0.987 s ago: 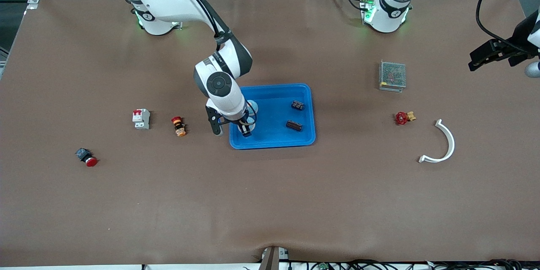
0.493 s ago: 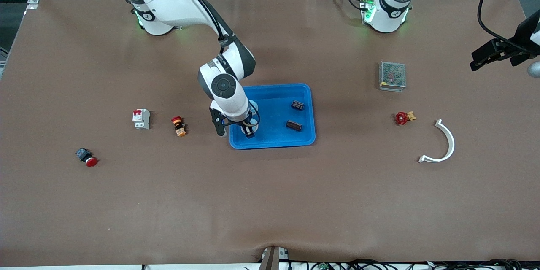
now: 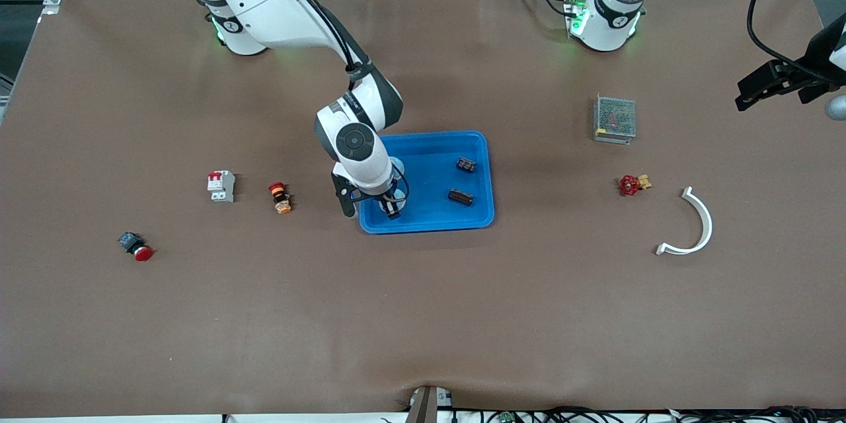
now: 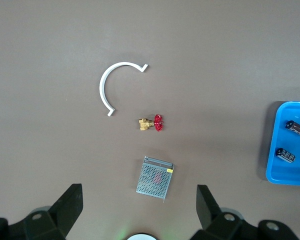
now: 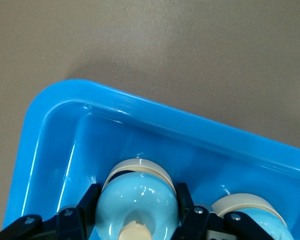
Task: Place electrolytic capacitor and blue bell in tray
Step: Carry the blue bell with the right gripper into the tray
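Front view: the right gripper [image 3: 390, 206] hangs low inside the tray [image 3: 477, 219], in the corner at roughly 7 o'clock of the tray's centre, clamped on the blue bell [image 3: 397, 196]. Over the last second it has moved mainly downward, staying just inside the tray's left edge. Two capacitors [image 3: 466, 164] already lie in the tray, at about 2 and 4 o'clock. The left gripper [image 3: 767, 86] waits above the table's edge at the left arm's end.

Left wrist view: the left gripper's fingers [image 4: 70, 207] stand wide apart, holding nothing; the mesh box [image 4: 155, 178] lies below.

Right wrist view: the jaws grip the bell's dome [image 5: 136, 205] just above the tray floor; a second bell [image 5: 250, 212] sits beside it. Judgement — release appears to be the next step.
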`<control>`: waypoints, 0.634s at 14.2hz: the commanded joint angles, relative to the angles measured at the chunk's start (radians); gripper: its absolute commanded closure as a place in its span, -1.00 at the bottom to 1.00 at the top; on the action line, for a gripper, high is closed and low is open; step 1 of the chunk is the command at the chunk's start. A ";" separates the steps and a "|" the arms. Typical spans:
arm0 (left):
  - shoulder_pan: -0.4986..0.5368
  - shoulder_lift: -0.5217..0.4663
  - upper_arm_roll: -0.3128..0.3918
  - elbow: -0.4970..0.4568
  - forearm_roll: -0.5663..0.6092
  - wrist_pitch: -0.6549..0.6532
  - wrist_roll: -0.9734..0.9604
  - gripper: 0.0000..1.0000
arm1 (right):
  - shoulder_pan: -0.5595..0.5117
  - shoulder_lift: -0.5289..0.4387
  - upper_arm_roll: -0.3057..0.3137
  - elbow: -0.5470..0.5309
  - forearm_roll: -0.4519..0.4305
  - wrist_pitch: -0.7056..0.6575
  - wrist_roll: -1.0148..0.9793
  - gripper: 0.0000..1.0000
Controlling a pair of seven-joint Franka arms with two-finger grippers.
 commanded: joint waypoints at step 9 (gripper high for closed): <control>-0.001 -0.009 -0.021 -0.014 -0.023 0.008 0.022 -1.00 | 0.022 0.010 -0.011 0.129 -0.035 -0.176 -0.016 -1.00</control>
